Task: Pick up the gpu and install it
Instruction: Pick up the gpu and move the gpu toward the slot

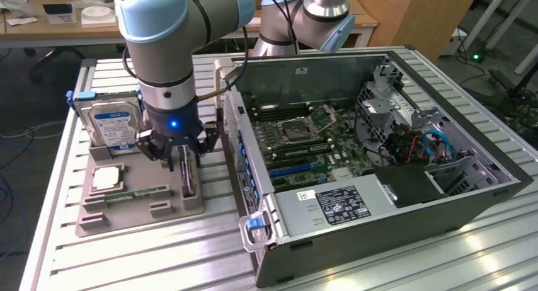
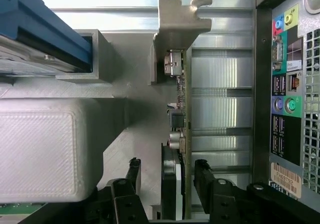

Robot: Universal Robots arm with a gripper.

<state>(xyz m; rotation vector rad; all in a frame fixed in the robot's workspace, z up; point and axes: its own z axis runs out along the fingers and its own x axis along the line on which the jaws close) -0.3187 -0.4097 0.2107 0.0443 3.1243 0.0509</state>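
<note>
The gpu [image 1: 188, 181] stands on edge in a slot of the grey holder tray [image 1: 143, 210], beside the open computer case [image 1: 395, 196]. In the wrist view the gpu [image 2: 172, 184] shows as a thin green board with a dark cooler block, and its silver end bracket [image 2: 175, 28] is at the far end. My gripper [image 1: 181, 157] is lowered over the card. The gripper [image 2: 167, 168] straddles the board, one black finger [image 2: 134, 169] on each side. A gap shows on both sides, so it is open and not touching the card.
In the same tray are a silver hard drive with a blue label [image 1: 113, 124], a processor chip [image 1: 108, 177] and a RAM stick [image 1: 138, 194]. The case's rear port panel [image 2: 287, 93] is close beside the card. The motherboard [image 1: 307, 136] lies exposed inside the case.
</note>
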